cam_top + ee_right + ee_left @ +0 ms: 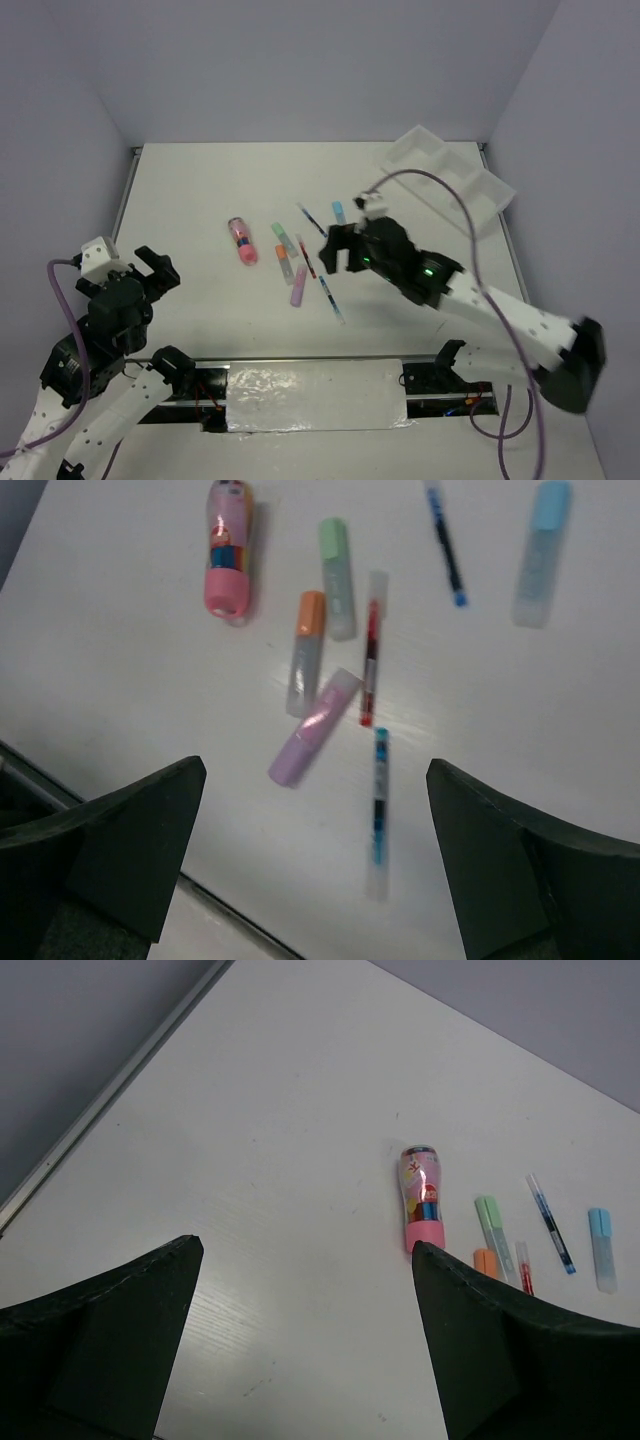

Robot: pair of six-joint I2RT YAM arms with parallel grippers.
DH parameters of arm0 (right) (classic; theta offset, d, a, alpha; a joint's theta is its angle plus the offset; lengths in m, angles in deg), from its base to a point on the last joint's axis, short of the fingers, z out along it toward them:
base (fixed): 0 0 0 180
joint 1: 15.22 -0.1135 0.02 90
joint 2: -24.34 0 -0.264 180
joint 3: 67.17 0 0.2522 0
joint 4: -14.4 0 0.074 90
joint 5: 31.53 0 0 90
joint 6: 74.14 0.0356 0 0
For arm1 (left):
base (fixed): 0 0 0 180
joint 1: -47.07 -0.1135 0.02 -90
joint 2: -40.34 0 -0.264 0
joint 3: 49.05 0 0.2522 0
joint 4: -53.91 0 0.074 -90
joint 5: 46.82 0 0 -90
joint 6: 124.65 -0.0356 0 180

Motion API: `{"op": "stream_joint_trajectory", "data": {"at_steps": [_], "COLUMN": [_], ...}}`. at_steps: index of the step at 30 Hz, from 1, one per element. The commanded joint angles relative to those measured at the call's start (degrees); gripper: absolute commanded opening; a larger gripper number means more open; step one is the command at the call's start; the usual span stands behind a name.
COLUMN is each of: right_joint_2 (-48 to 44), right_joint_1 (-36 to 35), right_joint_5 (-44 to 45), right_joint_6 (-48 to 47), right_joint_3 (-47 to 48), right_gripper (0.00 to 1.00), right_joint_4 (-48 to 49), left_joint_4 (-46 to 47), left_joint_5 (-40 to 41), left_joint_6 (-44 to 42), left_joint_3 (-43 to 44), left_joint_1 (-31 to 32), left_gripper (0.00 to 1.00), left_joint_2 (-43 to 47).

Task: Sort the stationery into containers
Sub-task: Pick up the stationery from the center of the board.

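The stationery lies mid-table: a fat pink marker (pixel 240 240), green (pixel 283 236), orange (pixel 282 257) and purple (pixel 298 286) highlighters, a red pen (pixel 305 258), two blue pens (pixel 330 297) and a light blue highlighter (pixel 339 211). My right gripper (pixel 338 250) hovers open over them; in its wrist view the purple highlighter (pixel 314 727) and a blue pen (pixel 379 815) lie below its open fingers (pixel 315 768). My left gripper (pixel 305 1245) is open and empty at the left, with the pink marker (pixel 421 1200) ahead. The white container tray (pixel 445 180) sits far right.
Purple walls close in the table on three sides. A foil-covered strip (pixel 315 395) lies along the near edge between the arm bases. A purple cable (pixel 455 195) loops from the right arm over the tray area.
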Motion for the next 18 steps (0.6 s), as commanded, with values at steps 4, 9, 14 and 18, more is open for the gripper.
{"op": "stream_joint_trajectory", "data": {"at_steps": [4, 9, 14, 18], "right_joint_2": [40.6, 66.2, 79.5, 87.0], "right_joint_1": [-8.5, -11.1, -11.1, -9.7], "right_joint_5": [4.5, 6.5, 10.4, 8.1], "right_joint_6": [-0.1, -1.1, -4.6, -7.3], "right_joint_3": [29.6, 55.4, 72.9, 81.3], "right_gripper": [1.00, 1.00, 0.96, 0.91], "right_joint_4": [2.4, -5.6, -10.3, -12.7], "left_joint_4": [0.6, 1.0, 2.6, 3.5], "left_joint_5": [1.4, 1.0, -0.8, -2.1], "left_joint_6": [0.4, -0.1, -2.0, -3.3], "left_joint_3": [0.5, 0.1, -0.2, -0.4], "left_joint_1": [-2.2, -2.3, -2.5, -2.6], "left_gripper": [0.99, 0.99, 0.99, 0.99], "left_joint_2": [-1.3, 0.8, 0.7, -0.6]}}
